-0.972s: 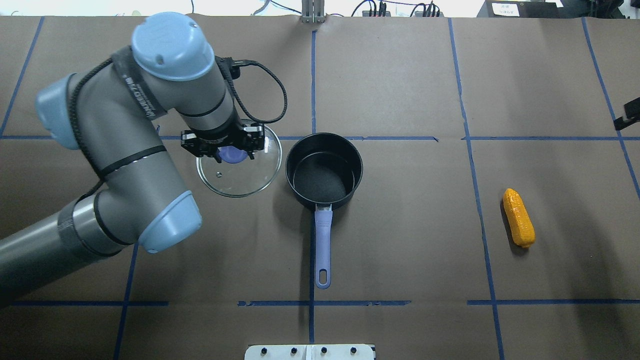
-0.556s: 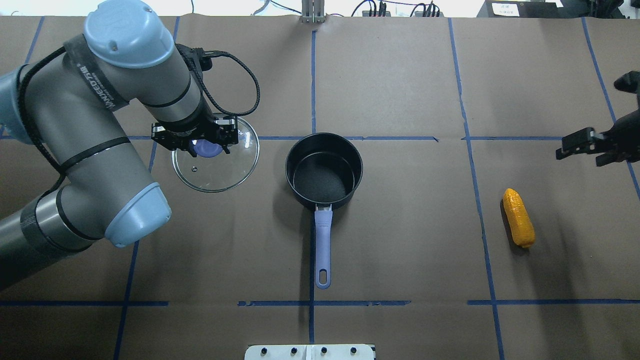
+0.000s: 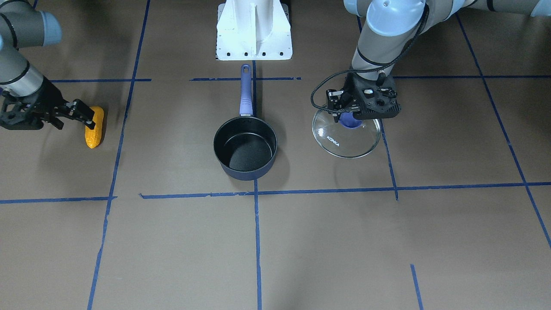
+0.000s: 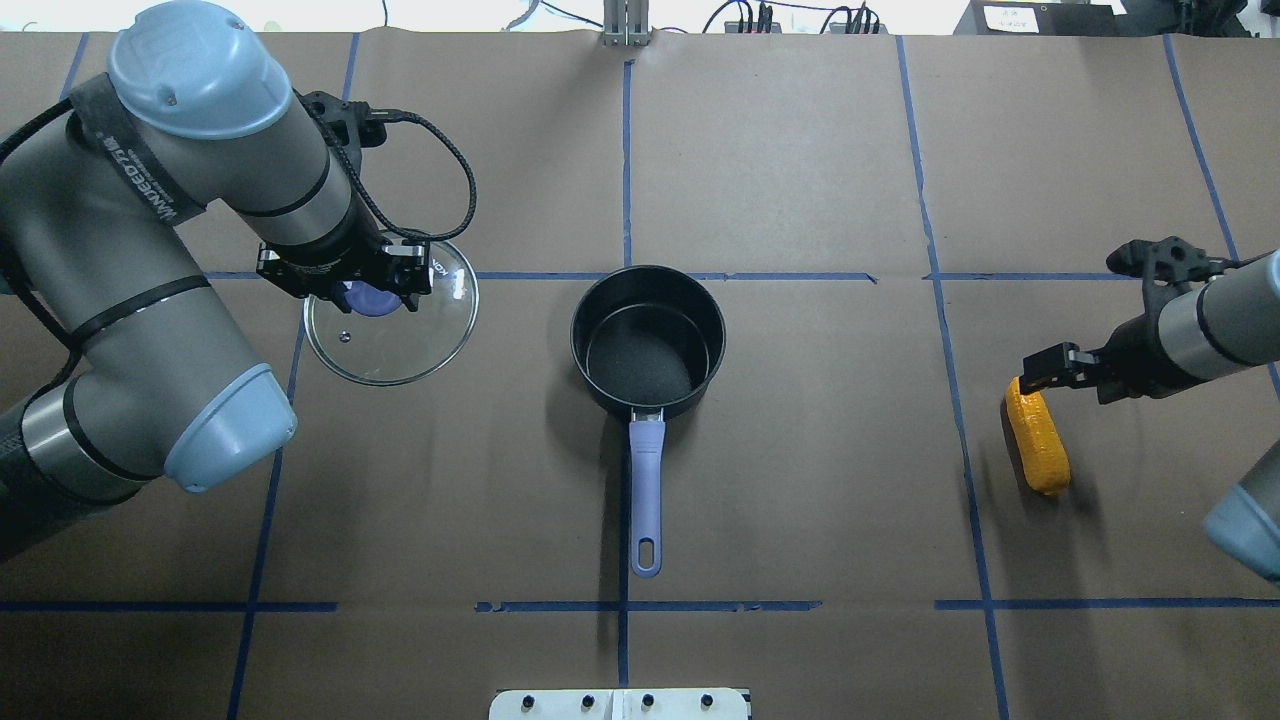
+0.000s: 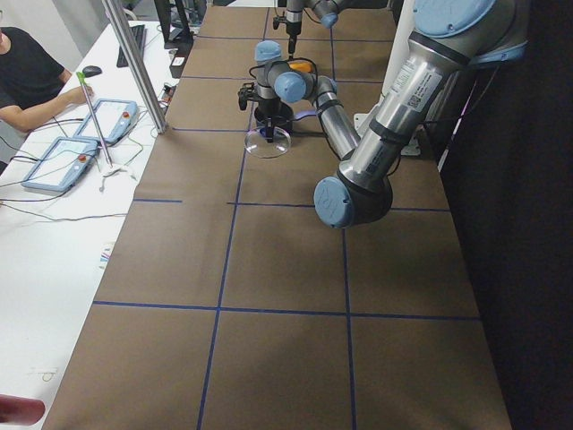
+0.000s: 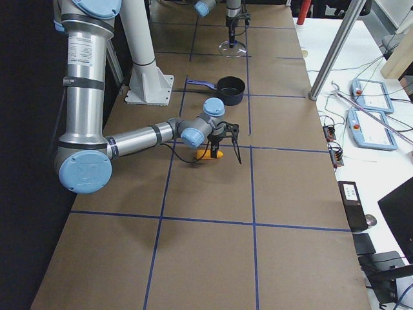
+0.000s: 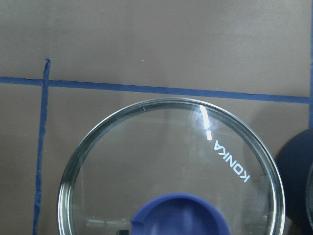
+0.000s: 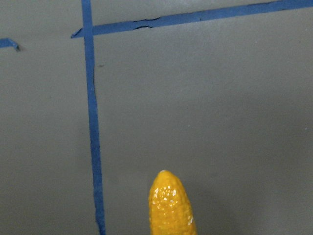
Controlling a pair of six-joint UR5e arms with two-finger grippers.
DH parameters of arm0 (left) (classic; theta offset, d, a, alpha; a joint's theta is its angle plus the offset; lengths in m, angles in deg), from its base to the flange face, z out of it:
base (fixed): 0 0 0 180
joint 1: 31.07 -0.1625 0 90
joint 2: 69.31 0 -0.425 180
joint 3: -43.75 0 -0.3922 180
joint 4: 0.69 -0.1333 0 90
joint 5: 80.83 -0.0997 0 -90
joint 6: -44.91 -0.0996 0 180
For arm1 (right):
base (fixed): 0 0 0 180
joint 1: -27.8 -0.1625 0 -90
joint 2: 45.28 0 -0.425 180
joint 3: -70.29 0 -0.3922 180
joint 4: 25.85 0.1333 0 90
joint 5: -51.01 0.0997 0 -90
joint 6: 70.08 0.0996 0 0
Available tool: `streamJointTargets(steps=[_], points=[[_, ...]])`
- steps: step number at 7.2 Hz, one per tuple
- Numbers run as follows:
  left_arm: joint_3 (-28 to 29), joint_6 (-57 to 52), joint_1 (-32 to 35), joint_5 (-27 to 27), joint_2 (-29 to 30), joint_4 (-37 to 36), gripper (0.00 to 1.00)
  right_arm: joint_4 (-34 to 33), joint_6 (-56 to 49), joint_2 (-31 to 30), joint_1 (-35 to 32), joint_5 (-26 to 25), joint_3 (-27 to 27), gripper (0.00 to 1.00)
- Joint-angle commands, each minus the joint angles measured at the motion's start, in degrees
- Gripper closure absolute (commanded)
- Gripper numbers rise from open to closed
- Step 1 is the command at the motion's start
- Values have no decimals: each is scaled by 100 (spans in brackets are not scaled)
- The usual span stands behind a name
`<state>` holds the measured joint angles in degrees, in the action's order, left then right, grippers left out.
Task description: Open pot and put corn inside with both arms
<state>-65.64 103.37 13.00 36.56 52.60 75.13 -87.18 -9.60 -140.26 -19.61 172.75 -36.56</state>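
The pot point(image 4: 648, 340) stands open at the table's middle, its black inside empty and its periwinkle handle point(image 4: 646, 490) pointing toward the robot; it also shows in the front view point(image 3: 245, 148). My left gripper point(image 4: 362, 290) is shut on the blue knob point(image 3: 351, 122) of the glass KONKA lid point(image 4: 400, 335) and holds it well above the table, left of the pot. The left wrist view shows the lid point(image 7: 171, 161) and the knob point(image 7: 178, 215). The corn point(image 4: 1040, 450) lies on the table at the right. My right gripper point(image 4: 1042, 378) is open just over its far end. The right wrist view shows the corn's tip point(image 8: 170, 205).
The white base pedestal point(image 3: 254, 30) stands at the robot's edge, behind the pot handle. Blue tape lines point(image 4: 940, 300) cross the brown table cover. A metal post point(image 6: 335, 51) and control tablets point(image 6: 371, 123) stand on the white bench past the far edge.
My left gripper has carried the lid further left, away from the pot. My right arm has come in from the right edge and lowered its gripper over the corn's far end.
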Motion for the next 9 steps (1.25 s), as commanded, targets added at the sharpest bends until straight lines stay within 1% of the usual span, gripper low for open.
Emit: streamJointTargets(steps=[1, 3, 5, 6, 9], points=[[49, -80, 23, 3, -98, 30, 86, -10, 16, -20, 459, -263, 15, 0], [259, -19, -47, 12, -228, 187, 84, -46, 7, -47, 513, -327, 50, 0], [654, 209, -73, 12, -379, 1107, 84, -55, 7, -91, 522, -336, 58, 0], [874, 297, -204, 12, -379, 1380, 84, -55, 7, -99, 522, -336, 67, 0], [894, 333, -249, 12, -379, 1489, 84, -63, 7, -65, 583, -336, 260, 0]])
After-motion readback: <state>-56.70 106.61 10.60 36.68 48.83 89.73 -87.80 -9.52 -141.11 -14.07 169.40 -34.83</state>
